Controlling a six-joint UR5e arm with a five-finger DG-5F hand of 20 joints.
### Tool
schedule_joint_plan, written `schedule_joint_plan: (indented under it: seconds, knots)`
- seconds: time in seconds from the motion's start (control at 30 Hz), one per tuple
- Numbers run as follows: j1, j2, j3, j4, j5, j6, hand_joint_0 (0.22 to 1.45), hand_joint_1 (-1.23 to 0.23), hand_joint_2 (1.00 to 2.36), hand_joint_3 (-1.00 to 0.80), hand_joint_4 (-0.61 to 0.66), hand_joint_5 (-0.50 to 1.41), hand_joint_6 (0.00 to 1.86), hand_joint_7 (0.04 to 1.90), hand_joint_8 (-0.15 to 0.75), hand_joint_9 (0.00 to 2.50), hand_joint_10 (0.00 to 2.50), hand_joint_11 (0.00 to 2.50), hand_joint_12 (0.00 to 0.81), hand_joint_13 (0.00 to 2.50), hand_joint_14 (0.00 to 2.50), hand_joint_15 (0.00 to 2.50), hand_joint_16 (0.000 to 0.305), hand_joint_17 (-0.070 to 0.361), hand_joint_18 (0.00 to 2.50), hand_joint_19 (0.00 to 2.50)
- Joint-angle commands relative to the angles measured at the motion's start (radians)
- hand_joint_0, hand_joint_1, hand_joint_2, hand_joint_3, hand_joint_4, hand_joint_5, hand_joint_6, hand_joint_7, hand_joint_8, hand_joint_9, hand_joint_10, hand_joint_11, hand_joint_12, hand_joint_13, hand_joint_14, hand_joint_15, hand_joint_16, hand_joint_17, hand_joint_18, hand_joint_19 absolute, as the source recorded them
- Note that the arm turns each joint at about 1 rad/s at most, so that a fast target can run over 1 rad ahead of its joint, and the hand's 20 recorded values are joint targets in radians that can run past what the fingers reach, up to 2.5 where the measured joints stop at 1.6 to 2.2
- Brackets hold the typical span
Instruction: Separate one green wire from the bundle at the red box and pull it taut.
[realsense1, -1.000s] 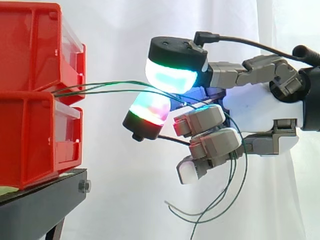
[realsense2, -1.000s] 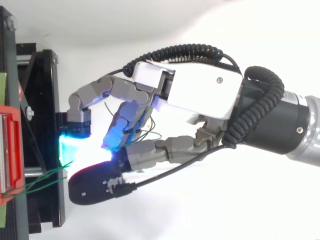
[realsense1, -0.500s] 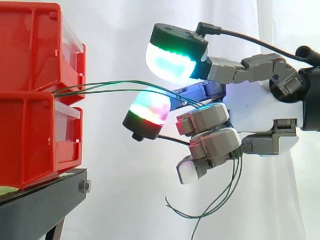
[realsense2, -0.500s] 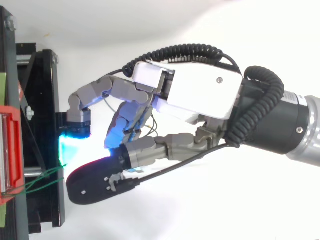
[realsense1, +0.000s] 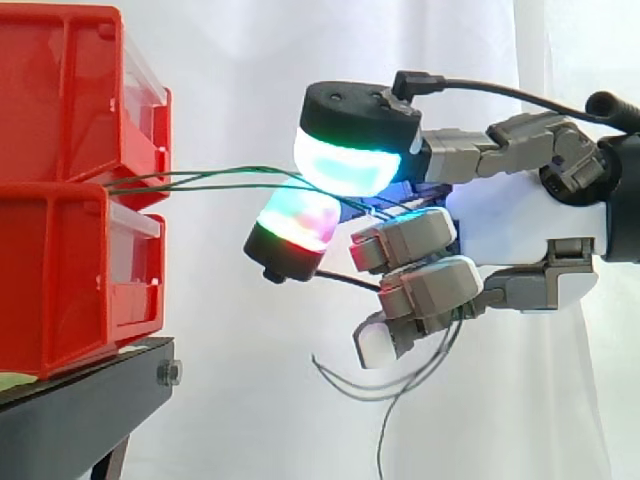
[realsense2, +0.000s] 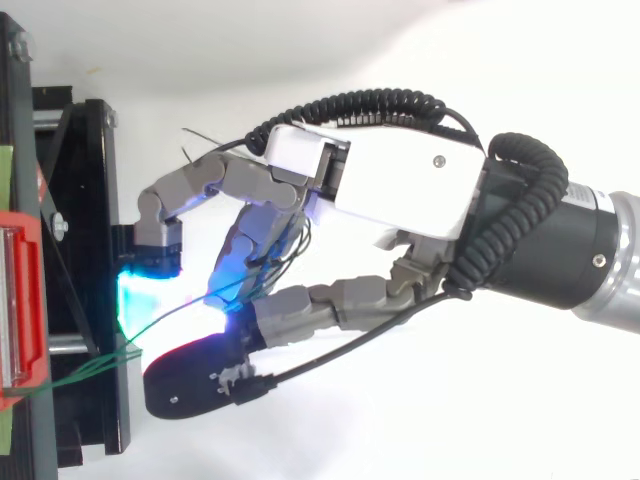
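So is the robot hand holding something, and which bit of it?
Yes, the green wires. The hand's curled fingers grip them partway along; their loose ends dangle below.

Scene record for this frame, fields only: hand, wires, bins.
hand: shut on the green wires, one glowing pad above them, one below
green wires: run from between the stacked red bins to the hand, slightly bowed
wire ends: hang loose below the curled fingers
red bins: two, stacked on the black stand
one wire separated: cannot tell
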Motion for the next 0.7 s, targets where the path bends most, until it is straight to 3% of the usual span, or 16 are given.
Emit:
schedule_joint_plan:
  seconds: [0.0,0.13,0.5,0.67]
  knots:
    - [0.000,0.000,0.001,0.002,0.000,0.000,0.68,-0.82,1.01,-0.37,0.14,-0.21,0.86,0.98,0.287,1.19,0.17,1.76,0.342,1.36,0.02,1.41,0.054,0.122,0.88,0.52]
    - [0.000,0.000,0.000,0.002,0.000,0.000,0.70,-0.86,1.00,-0.50,0.15,-0.21,0.86,0.97,0.289,1.19,0.15,1.76,0.340,1.36,0.02,1.41,0.053,0.120,0.89,0.51]
    - [0.000,0.000,0.000,0.002,0.001,0.000,0.58,-0.81,1.00,-0.50,0.17,-0.20,0.86,1.00,0.299,1.22,0.17,1.74,0.349,1.38,0.02,1.42,0.054,0.121,0.90,0.52]
    - [0.000,0.000,0.000,0.002,0.001,0.000,0.52,-0.64,1.00,-0.50,0.18,-0.20,0.86,0.99,0.314,1.23,0.24,1.69,0.361,1.39,0.02,1.41,0.056,0.127,0.92,0.54]
